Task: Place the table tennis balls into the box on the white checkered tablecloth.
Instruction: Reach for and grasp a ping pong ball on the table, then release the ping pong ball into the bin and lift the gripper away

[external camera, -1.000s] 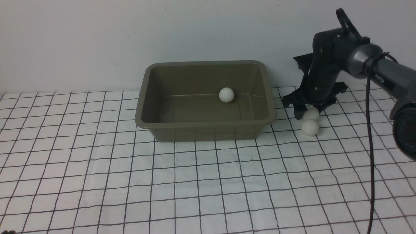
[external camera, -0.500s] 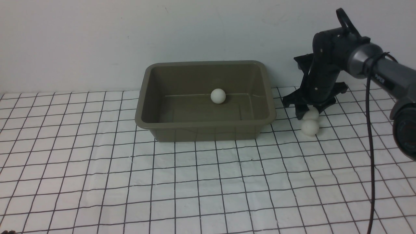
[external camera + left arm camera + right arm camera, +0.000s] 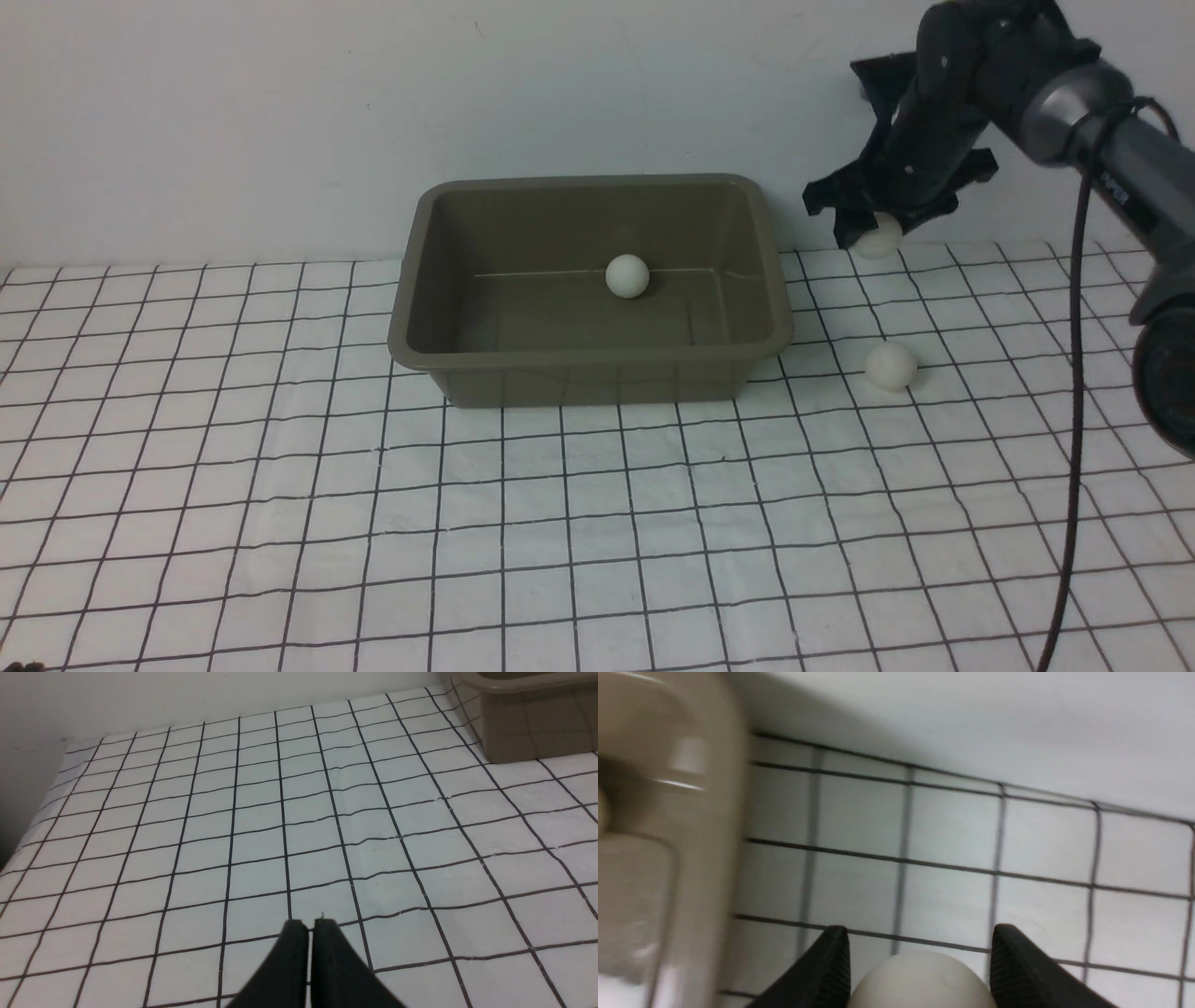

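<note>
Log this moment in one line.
right gripper: holding ball, raised | box: one ball inside | cloth: one ball

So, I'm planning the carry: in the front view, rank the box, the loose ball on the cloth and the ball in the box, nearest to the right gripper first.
1. Box: left of the gripper.
2. Loose ball: below the gripper.
3. Ball in the box: farther left.

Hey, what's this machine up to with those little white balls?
The robot's right gripper is holding one white ball up off the checkered tablecloth. Another ball is already in the olive-grey box, and a third sits on the cloth to its right. The left gripper is shut, away from the balls.
</note>
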Robot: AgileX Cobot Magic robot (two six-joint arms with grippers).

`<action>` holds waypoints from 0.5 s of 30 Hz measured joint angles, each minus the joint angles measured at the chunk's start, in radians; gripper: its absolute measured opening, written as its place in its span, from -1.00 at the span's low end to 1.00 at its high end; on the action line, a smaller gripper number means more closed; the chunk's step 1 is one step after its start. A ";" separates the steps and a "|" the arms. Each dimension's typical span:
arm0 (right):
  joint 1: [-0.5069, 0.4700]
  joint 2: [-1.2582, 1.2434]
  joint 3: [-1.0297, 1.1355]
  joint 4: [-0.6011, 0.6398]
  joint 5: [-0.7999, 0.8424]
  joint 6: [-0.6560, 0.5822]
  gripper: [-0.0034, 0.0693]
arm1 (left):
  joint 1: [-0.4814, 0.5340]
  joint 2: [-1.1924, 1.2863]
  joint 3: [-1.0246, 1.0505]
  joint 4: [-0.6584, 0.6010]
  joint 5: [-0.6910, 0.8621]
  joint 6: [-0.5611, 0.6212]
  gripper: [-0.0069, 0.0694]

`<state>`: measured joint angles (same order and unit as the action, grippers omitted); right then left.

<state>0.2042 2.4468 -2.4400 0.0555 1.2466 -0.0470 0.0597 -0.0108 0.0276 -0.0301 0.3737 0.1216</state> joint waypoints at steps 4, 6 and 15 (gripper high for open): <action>0.060 -0.022 -0.006 0.020 0.000 -0.040 0.07 | 0.000 0.000 0.000 0.000 0.000 0.000 -0.83; 0.115 -0.022 -0.006 0.025 0.002 -0.058 0.07 | 0.000 0.000 0.000 0.000 0.000 0.000 -0.83; 0.260 -0.008 -0.006 0.028 0.007 -0.073 0.07 | 0.000 0.000 0.000 0.000 0.000 0.000 -0.83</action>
<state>0.4640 2.4390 -2.4460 0.0838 1.2534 -0.1204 0.0597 -0.0108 0.0276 -0.0301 0.3737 0.1216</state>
